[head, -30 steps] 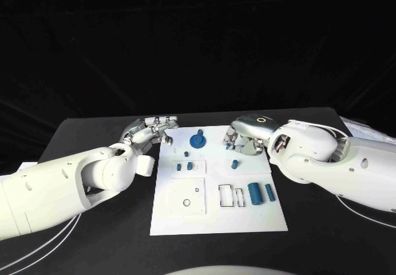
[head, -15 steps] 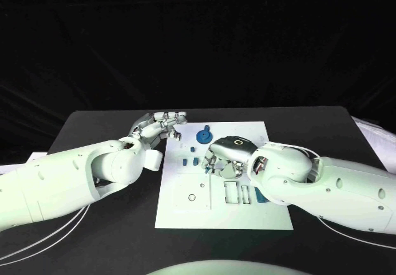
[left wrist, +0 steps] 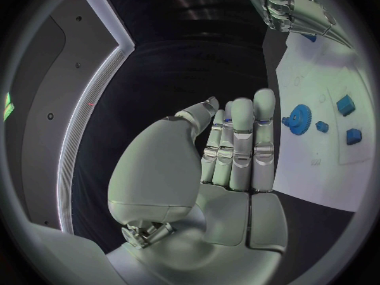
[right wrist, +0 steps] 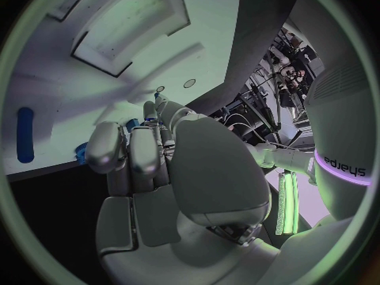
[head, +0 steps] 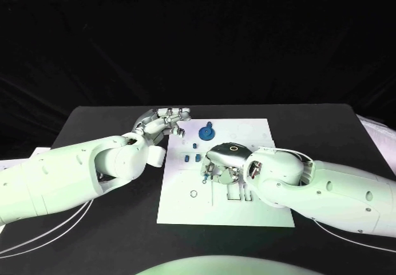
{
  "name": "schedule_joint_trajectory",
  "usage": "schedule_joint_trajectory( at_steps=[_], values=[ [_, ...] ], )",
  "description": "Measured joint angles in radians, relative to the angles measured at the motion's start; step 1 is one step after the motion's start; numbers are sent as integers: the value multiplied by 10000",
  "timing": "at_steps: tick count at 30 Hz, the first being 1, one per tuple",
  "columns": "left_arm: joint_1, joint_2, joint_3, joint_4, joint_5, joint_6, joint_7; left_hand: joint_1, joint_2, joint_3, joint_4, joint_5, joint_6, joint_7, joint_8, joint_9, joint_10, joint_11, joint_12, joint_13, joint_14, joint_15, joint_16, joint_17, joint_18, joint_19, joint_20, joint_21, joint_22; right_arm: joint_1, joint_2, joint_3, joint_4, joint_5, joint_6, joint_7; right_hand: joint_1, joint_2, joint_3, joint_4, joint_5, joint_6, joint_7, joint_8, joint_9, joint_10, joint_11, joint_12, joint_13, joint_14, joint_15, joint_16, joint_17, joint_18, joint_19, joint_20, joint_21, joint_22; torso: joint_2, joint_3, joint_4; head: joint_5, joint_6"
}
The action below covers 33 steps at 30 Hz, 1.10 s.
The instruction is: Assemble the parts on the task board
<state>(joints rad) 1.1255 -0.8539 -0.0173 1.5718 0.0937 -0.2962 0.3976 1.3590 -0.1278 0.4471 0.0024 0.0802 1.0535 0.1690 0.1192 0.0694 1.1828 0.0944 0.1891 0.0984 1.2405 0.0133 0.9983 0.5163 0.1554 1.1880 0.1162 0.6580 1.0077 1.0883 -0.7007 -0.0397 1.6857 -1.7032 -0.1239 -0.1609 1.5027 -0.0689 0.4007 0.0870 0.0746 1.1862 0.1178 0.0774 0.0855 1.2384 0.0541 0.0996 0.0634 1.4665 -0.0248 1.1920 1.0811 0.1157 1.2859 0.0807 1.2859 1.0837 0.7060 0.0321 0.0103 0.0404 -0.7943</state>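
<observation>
Down on the black table (head: 330, 126): flat white rectangular task board (head: 248, 129), long side running 12 to 6 o'clock. Parked over its middle, the silver many-fingered right hand (head: 222, 166), knuckles up, fingers (head: 208, 171) curled down toward the plate on the 9 o'clock side. Seen from the right wrist, bent but standing off the palm, thumb and finger reaching out to meet at their tips, with a speck of blue (right wrist: 132, 125) between them. Can't tell whether that is a held part or something on the board behind. Can't call the grip either way.

Up at the board's 11 o'clock corner, the silver left hand (head: 165, 120). Fingers (left wrist: 241, 139) stretched out straight, side by side, thumb standing apart, nothing in them. Hovering at the board's edge, touching no part as far as can be seen.

Now the parts. At 12 o'clock, close to the far edge, a round blue toothed gear (head: 206, 134), sitting just beside the left hand's fingertips but apart from them. Below it, toward 10 o'clock from the right hand, two small blue blocks (head: 193, 157) side by side. From the right wrist, a long blue cylinder (right wrist: 25, 142) lying on the white plate near its edge. At 6 o'clock of the right hand, narrow rectangular slots (head: 235, 196) cut in the board, and at 8 o'clock a small round hole (head: 193, 193).
</observation>
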Motion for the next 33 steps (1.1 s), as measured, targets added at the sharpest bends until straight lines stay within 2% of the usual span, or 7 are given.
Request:
schedule_joint_trajectory(
  at_steps=[33],
  values=[
    [0,-10,2,-4,1,55,-80,0,0,1,0,0,0,0,0,1,0,0,0,-2,-1,3,0,2,0,0,0,2,2,-46,309,-56,-200,-379,591,63,-137,-29,24,-30,-62,-58,14,-4,9,10,11,-19,-2,0,-1,-8,-19,0,0,0,0,-15,-3,-4,3,81,-140]
  ],
)
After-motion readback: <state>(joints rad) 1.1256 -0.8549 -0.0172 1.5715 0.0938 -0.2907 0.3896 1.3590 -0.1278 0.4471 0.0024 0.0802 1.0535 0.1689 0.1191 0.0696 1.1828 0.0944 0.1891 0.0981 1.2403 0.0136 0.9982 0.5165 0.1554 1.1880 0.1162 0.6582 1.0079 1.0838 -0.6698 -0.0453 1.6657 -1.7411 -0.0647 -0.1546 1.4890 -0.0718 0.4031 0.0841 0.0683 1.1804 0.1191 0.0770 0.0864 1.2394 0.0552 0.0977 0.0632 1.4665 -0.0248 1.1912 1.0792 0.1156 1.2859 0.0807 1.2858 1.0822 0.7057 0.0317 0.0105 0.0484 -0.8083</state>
